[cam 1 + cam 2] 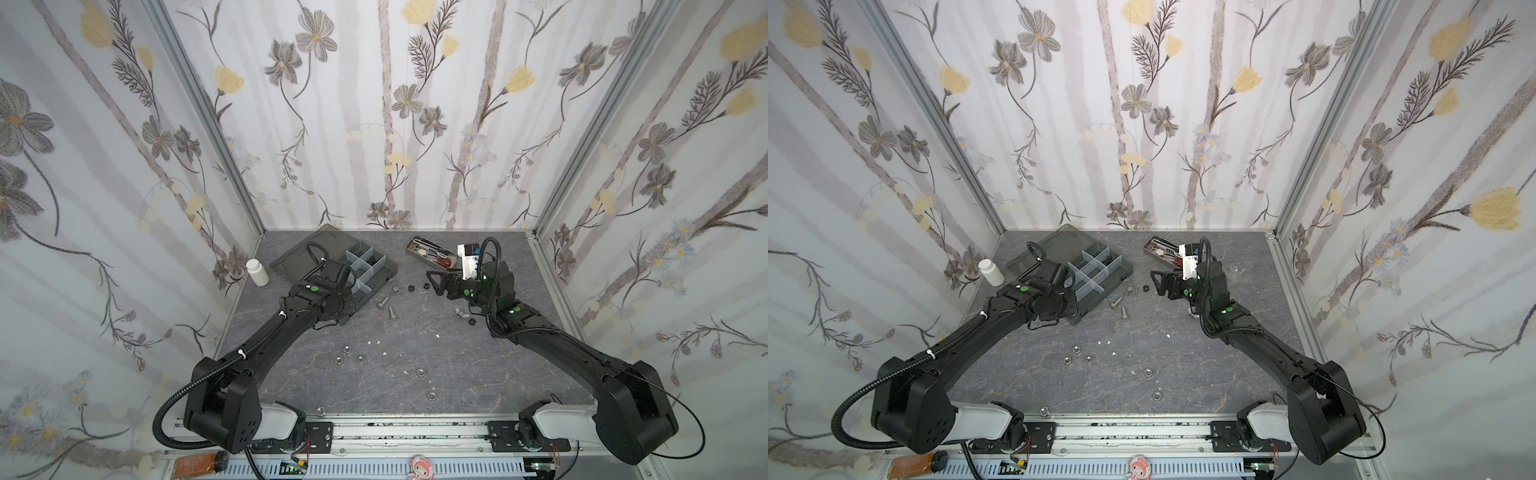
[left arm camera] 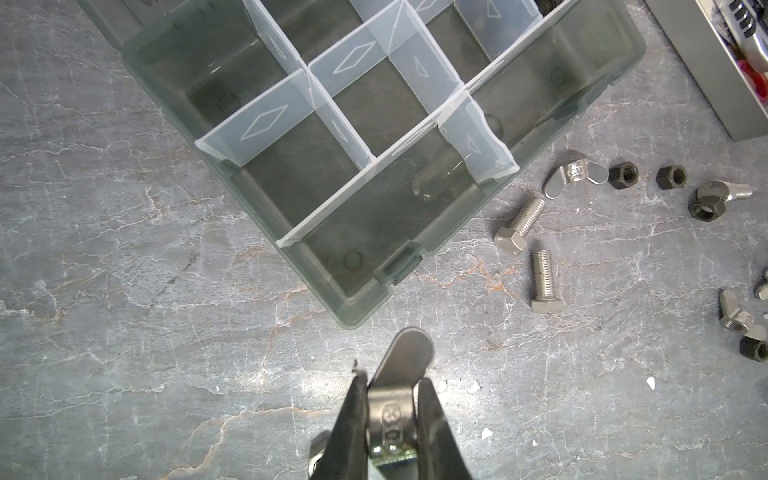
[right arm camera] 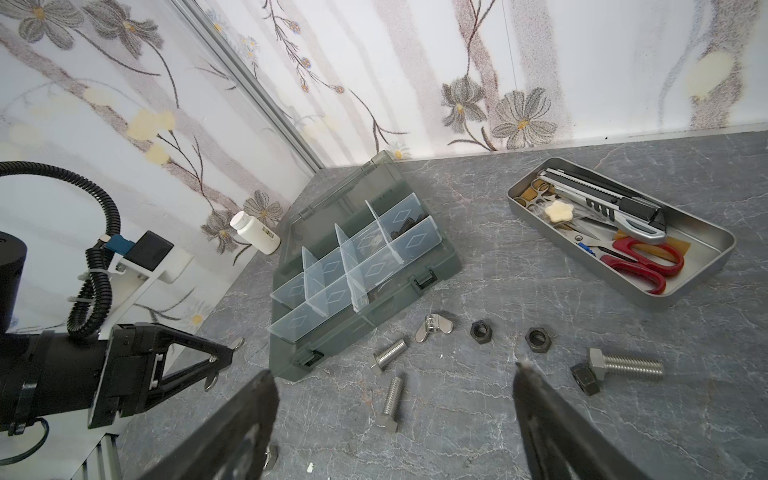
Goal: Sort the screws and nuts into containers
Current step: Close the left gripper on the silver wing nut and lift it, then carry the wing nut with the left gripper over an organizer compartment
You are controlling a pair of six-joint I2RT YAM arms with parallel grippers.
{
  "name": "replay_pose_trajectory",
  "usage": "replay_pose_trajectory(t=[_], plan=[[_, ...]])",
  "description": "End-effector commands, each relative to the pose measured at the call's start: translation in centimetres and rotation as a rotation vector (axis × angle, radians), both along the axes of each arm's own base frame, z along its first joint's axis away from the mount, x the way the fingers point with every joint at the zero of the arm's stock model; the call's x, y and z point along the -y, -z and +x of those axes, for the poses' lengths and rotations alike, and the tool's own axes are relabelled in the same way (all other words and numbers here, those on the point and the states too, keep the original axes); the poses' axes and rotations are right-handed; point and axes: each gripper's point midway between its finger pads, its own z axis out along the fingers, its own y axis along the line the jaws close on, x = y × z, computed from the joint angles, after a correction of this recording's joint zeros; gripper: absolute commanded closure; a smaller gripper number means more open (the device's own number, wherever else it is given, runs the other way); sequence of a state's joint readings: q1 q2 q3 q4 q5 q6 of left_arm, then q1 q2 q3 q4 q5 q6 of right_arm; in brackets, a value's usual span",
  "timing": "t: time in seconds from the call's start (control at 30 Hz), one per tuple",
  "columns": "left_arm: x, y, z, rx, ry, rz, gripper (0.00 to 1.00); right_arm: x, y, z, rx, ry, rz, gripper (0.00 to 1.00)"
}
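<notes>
The left gripper (image 2: 392, 399) is clamped on one silver wing nut (image 2: 409, 353), with one wing sticking out past the fingertips. It hangs over the bare table (image 2: 124, 332), just outside a corner of the organizer box (image 2: 582, 104).

The right gripper (image 3: 392, 370) stands spread wide with nothing in it, above the loose hardware beside the box. Around its fingers the right wrist view shows three silver screws (image 3: 388, 353), three black nuts (image 3: 481, 332) and one loose wing nut (image 3: 432, 328). All lie on the table, outside the containers (image 3: 376, 270). One black nut touches the head of the screw farthest from the box.

The left wrist view adds a third wing nut (image 2: 735, 316) and a fourth black nut (image 2: 752, 347), lying close together.

Both top views show six silver nuts (image 1: 421, 372) scattered over the near half of the table, well apart from the box.

A few dark pieces (image 3: 405, 226) sit in one far compartment; what they are I cannot tell.

Beyond stand one metal tin (image 3: 706, 266) and one white bottle (image 3: 253, 232).
</notes>
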State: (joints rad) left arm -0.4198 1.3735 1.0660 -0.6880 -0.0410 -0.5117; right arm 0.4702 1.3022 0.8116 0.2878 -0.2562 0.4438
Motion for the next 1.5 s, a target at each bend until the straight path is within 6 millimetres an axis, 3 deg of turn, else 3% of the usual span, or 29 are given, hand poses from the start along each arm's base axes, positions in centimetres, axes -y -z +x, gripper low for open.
replay_pose_trajectory(t=[0.0, 0.2, 0.37, 0.47, 0.5, 0.8, 1.13, 1.47], plan=[[-0.2, -0.4, 0.3, 0.010, -0.001, 0.020, 0.89, -0.1, -0.7, 0.2, 0.032, -0.006, 0.012, 0.12], [0.3, -0.8, 2.0, 0.016, 0.009, 0.030, 0.90, -0.3, -0.1, 0.1, 0.015, -0.015, 0.010, 0.12], [1.5, -1.2, 4.3, 0.022, 0.024, 0.026, 0.90, -0.4, 0.8, -0.1, -0.004, -0.024, 0.004, 0.12], [2.0, -0.4, 5.3, 0.001, 0.034, 0.033, 0.90, -0.4, 1.2, -0.2, -0.010, -0.026, -0.001, 0.12], [2.4, -1.2, 6.4, 0.024, 0.036, 0.028, 0.90, -0.4, 1.4, -0.2, -0.012, -0.025, -0.002, 0.12], [2.5, 0.9, 11.5, -0.008, 0.022, 0.036, 0.91, -1.1, 2.7, -0.1, -0.039, -0.053, 0.006, 0.13], [4.0, 2.3, 17.1, -0.026, 0.033, 0.010, 0.92, -1.6, 4.2, -0.1, -0.070, -0.069, -0.002, 0.13], [3.3, 4.8, 19.0, -0.061, 0.019, 0.001, 0.92, -1.7, 4.7, 0.2, -0.078, -0.066, -0.012, 0.13]])
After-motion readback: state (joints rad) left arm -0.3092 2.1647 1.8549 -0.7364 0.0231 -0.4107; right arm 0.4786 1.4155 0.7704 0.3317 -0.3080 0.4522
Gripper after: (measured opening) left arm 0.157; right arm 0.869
